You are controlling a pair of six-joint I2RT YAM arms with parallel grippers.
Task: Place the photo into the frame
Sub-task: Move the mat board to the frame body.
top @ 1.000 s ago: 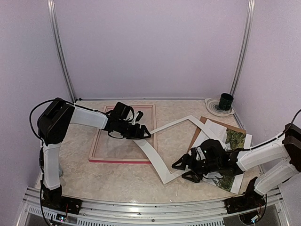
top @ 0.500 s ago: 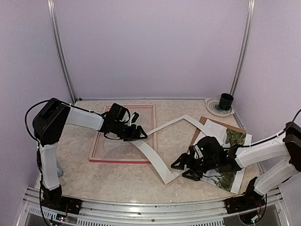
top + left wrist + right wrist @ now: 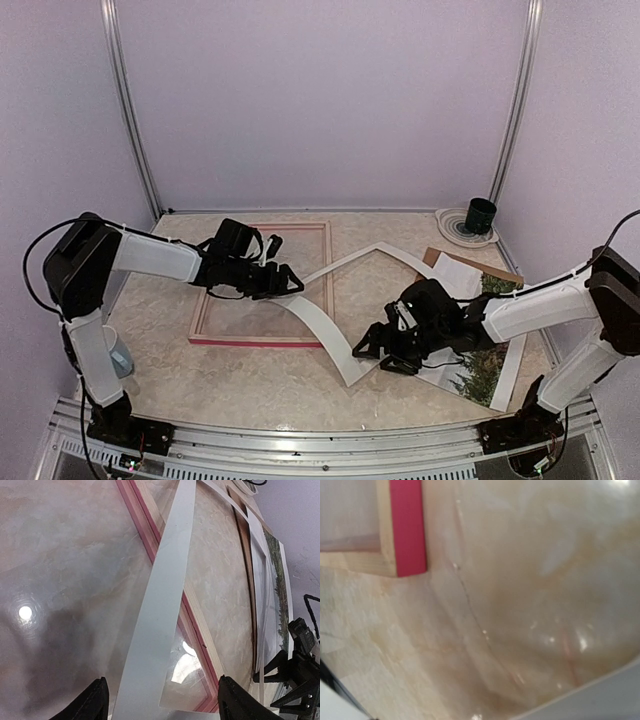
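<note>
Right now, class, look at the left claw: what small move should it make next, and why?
Probably open the left claw to let go of the white border. Its fingers stand apart with the strip running between them, held by its edges. The border lies across the right side of the frame and stretches over to the photo, and it has already been shifted left with the claw.

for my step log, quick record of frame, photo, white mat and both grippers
frame: flat, left of centre, pale back up
photo: at the far right, outside the frame
white mat: bowed up, one end over the frame's right rail
left gripper: partly open, holding the mat strip by its edges
right gripper: open, by the mat's near corner
task: photo not yet in frame
</note>
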